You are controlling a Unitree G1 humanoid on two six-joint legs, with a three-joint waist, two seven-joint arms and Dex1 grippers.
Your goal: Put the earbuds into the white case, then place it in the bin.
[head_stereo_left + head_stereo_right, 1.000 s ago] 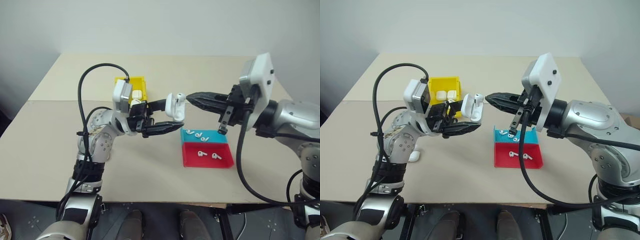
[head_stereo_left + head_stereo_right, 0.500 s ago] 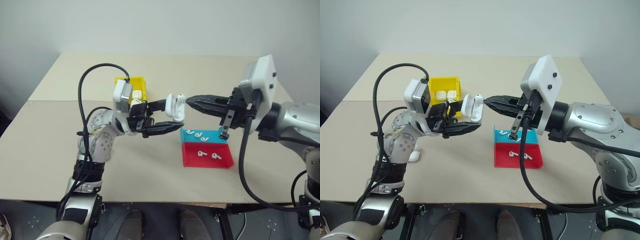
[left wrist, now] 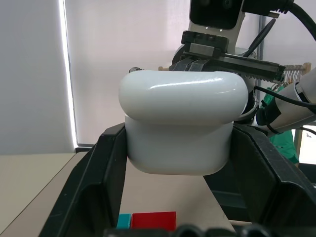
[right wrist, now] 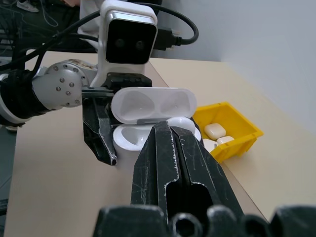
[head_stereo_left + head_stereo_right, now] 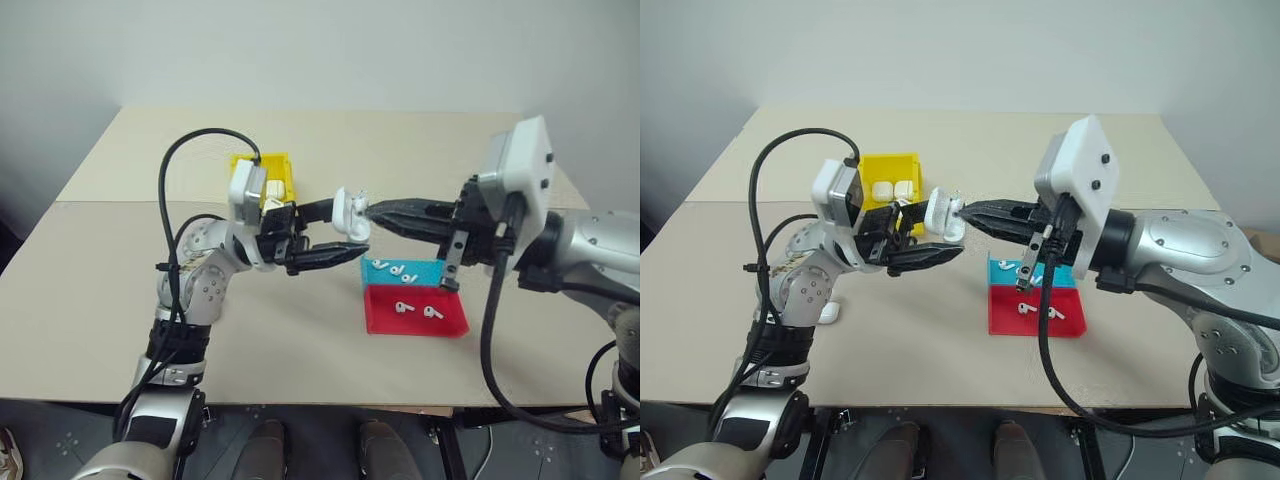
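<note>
Two grippers meet mid-air | white case (image 5: 350,214) lid open | bin (image 5: 264,177) behind

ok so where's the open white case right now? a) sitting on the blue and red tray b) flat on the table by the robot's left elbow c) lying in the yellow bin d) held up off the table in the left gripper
d, the left gripper grips the open white case by its sides above the table, with the right gripper at its mouth, apart from the yellow bin and the tray.
</note>
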